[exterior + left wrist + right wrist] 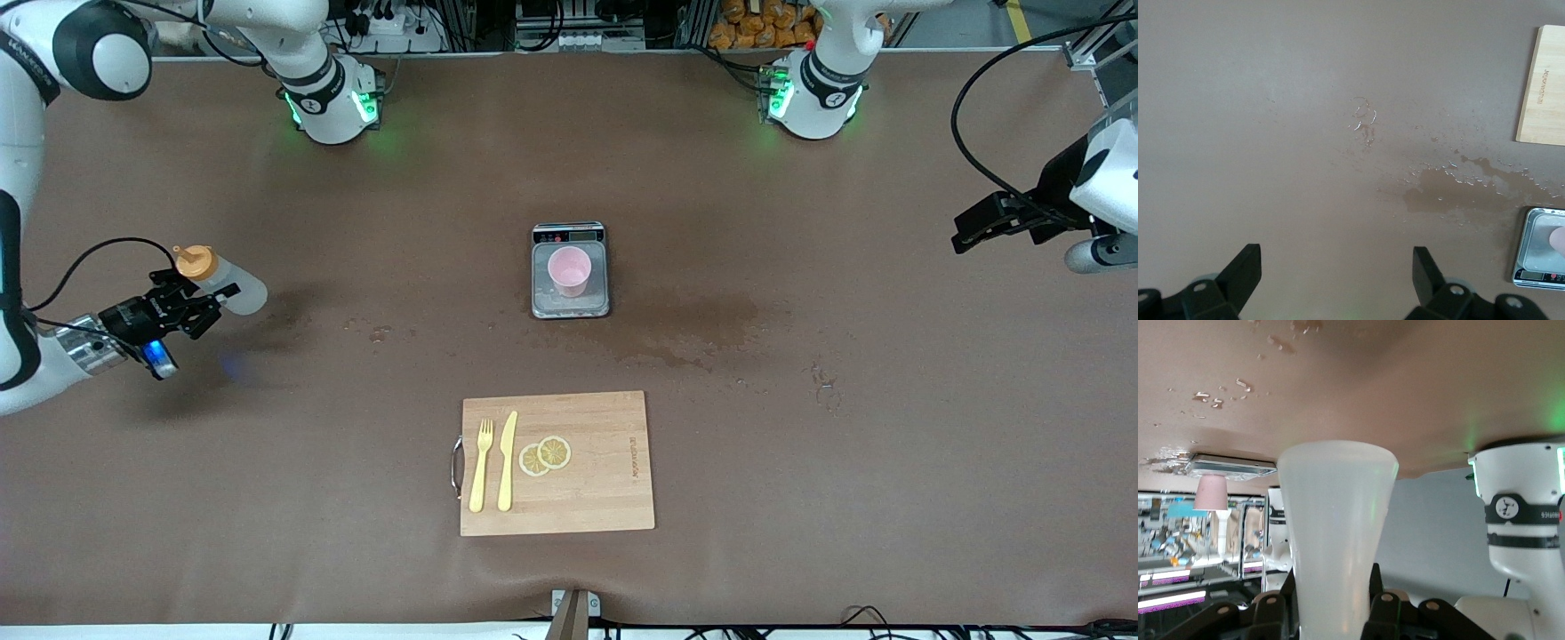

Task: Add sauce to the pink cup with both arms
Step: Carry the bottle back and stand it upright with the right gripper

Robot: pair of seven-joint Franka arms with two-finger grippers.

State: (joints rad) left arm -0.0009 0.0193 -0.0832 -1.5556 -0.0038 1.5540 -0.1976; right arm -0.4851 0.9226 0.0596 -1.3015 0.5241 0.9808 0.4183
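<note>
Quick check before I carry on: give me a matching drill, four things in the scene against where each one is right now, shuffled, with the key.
Things:
1. translucent whitish squeeze bottle with orange cap
2. pale pink plastic cup
3. yellow plastic fork
4. left gripper

Places or states:
A. on the wooden cutting board
B. on the small metal scale
C. open, empty, over the table's left-arm end
D. held in the right gripper

Pairs: 1-D, 2-B, 3-A, 4-C

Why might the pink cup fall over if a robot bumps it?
The pink cup looks like thin plastic with no handle, so it is probably light and would slide or tip easily. It stands upright on a small scale, whose smooth metal plate likely gives little grip. Tipped over, its round tapered shape would probably let it roll in a curve.
</note>
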